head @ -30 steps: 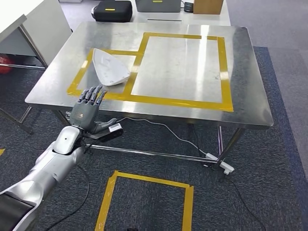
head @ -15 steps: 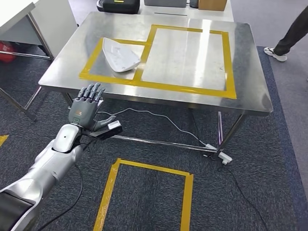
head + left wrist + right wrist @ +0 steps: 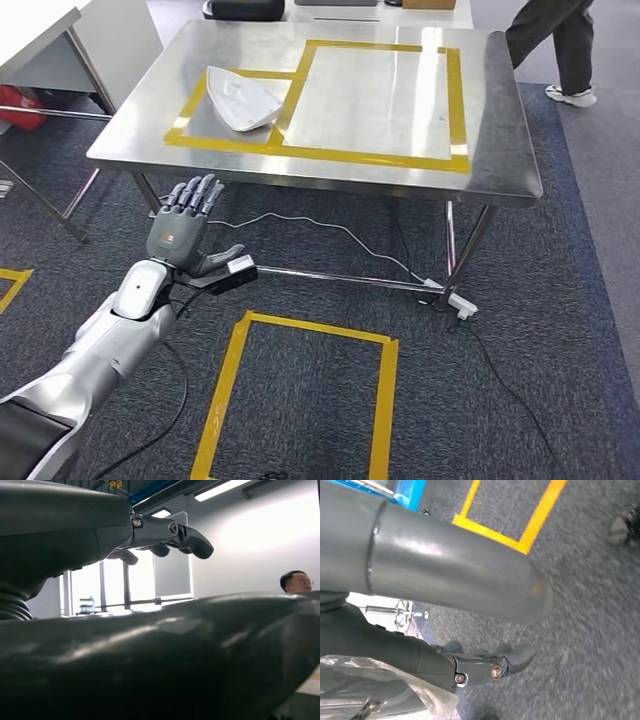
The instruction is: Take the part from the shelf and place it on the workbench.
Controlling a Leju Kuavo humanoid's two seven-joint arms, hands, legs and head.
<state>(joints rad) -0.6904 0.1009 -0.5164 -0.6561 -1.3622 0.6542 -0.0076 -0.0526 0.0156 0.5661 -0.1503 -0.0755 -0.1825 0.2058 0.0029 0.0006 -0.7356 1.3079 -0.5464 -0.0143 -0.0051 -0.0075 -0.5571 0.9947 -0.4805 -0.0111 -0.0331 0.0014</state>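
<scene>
Head view, white part [image 3: 243,98] on steel workbench [image 3: 498,150], left hand [image 3: 183,228] empty, fingers spread, right wrist view, right hand [image 3: 486,667] seemingly empty

The left hand [image 3: 181,232] is hovering empty, fingers spread, short of the steel workbench [image 3: 498,140], whose near edge is below the hand's height (a person's legs [image 3: 555,40] are standing at the far right corner).
</scene>
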